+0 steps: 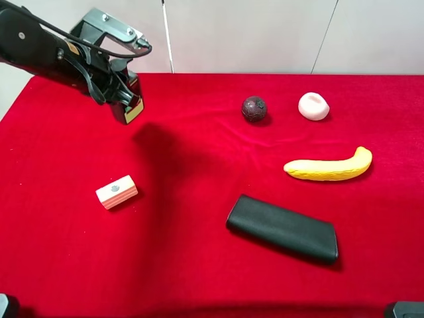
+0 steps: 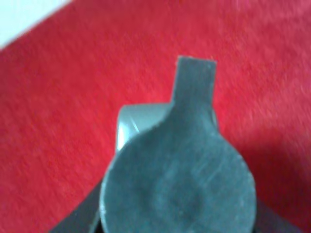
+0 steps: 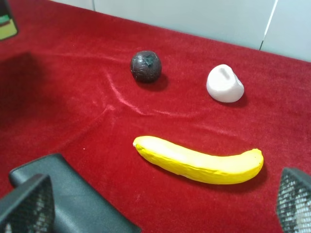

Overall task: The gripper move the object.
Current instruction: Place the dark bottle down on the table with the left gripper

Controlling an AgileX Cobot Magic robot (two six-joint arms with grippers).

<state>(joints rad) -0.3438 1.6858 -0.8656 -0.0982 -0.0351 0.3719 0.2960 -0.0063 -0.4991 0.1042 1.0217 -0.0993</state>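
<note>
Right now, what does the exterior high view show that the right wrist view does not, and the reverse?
Only exterior high: the left gripper and the pink-and-white block. Only right wrist: the right gripper, jaws wide apart. Both: pump bottle, banana, dark ball, white lump, black case.

We look across a red velvet cloth (image 3: 73,107), where a yellow foam banana (image 3: 199,161) lies, its ends curving toward the far side. Beyond it sit a dark maroon ball (image 3: 146,66) and a lumpy white block (image 3: 224,84), well apart. A flat black case (image 3: 77,199) lies partly behind one mesh-padded finger (image 3: 26,206) of our right gripper (image 3: 160,201), whose jaws stand wide apart. A dark object with a yellow-green label (image 3: 7,24) shows only a corner. Pale wall panels (image 3: 194,19) close the background.
</note>
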